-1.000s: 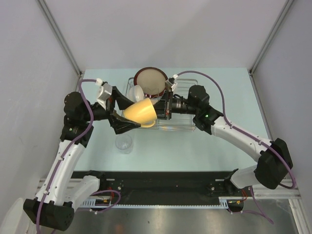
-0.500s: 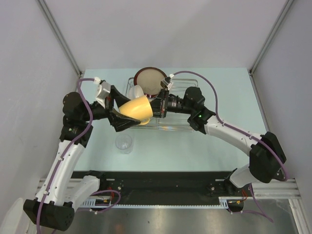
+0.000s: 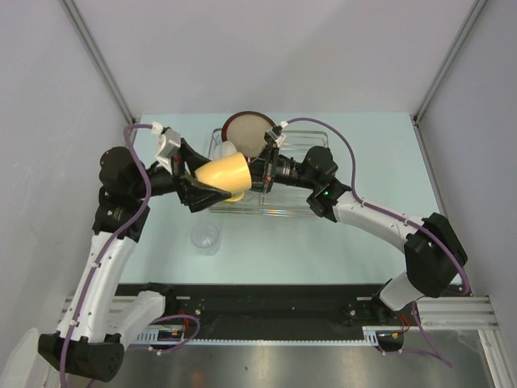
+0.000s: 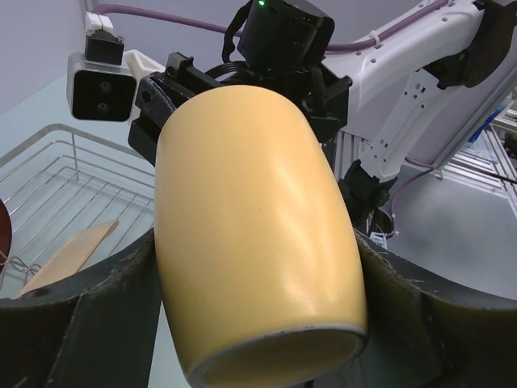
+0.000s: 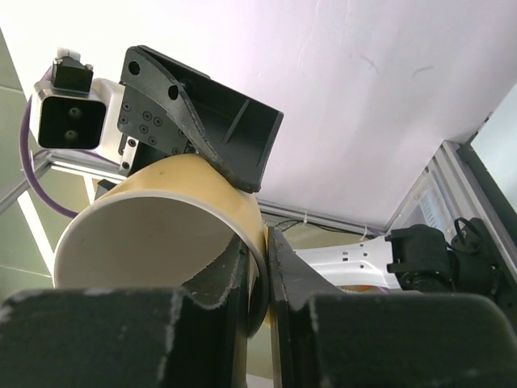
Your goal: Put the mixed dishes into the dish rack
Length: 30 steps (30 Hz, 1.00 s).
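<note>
Mug (image 3: pixel 220 172), yellow and lying on its side in the air, sits above the left end of the wire rack (image 3: pixel 291 210), overhanging the rack's left rim. Its long axis runs roughly left to right across the table (image 3: pixel 380 153). The mouth faces the right arm and the base faces the left arm. Its handle shows on the near side, by the mouth end.

The right gripper (image 3: pixel 254 172) is clamped on the mug's rim. The right wrist view shows one of its fingers (image 5: pixel 292 283) outside the wall and the other inside the mouth, with the rim pinched between them. The left gripper (image 3: pixel 203 179) straddles the mug's body from the base end, its jaws wide apart with one finger along each side. The fingers lie right against the glaze, but the pictures do not show whether they are pressing on it.

A red-rimmed plate (image 3: pixel 246 133) leans against the rack's far rim towards the left end. A white bowl (image 3: pixel 226 152) sits just beside it at the left end, between the plate and the mug. Right of these, the rack's wire floor shows beneath the right forearm as far as its right rim.

A small clear glass (image 3: pixel 205 237) stands upright on the table nearer the arm bases than the rack's left corner. It is apart from the rack, below the left arm. Light table surface surrounds the rack on its right and near sides, and grey walls stand along the table's left, right and far edges.
</note>
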### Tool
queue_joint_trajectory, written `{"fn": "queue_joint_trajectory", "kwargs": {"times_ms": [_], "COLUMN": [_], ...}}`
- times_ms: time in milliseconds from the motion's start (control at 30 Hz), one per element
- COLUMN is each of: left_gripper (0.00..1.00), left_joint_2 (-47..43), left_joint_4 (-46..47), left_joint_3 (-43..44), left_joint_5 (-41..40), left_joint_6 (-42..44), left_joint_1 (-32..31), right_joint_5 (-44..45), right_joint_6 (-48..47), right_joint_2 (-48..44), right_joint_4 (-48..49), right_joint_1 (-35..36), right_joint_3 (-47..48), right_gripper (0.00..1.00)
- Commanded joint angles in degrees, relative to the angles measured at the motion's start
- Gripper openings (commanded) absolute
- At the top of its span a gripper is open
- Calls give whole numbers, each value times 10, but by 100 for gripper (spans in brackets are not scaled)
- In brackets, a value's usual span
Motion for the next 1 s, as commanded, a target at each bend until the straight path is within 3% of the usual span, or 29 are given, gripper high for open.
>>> {"fn": "queue_joint_trajectory", "kwargs": {"times_ms": [0,100,267,367,467,533,800,967], "left_gripper": [0,0,1,0,0,1,0,0], "left_joint_2": [31,64,122,149,158,167,260,418], "left_joint_4": [-105,-225,-437,-495,-503,-506,-537,-593], "left_joint_3": [63,135,255,305,324,339,453,579], "left_joint_5": [-12,-33,-77,-103,-125,-157,-294,-314], "left_joint_6": [75,134,241,272,277,277,307,349], "left_joint_1": [-13,-17,-19,-20,-22,-28,-133,-211], "right_joint_5": [-3,-9,-13,-21,-33,-40,-31,28], "right_joint_6": [26,-16,-114,-133,-144,-158,-236,-282], "right_joint_2": [-10,-23,-70,-112,-150,-182,-351,-446], "right_joint_4": [63,-9,-175,-224,-252,-298,-488,-586], "right_joint_1": [35,27,-26,-74,-123,-151,-338,-369], "right_joint_3": [21,20,8,-30,-53,-68,-110,-111], "right_gripper": [1,8,33,51,58,68,73,72]}}
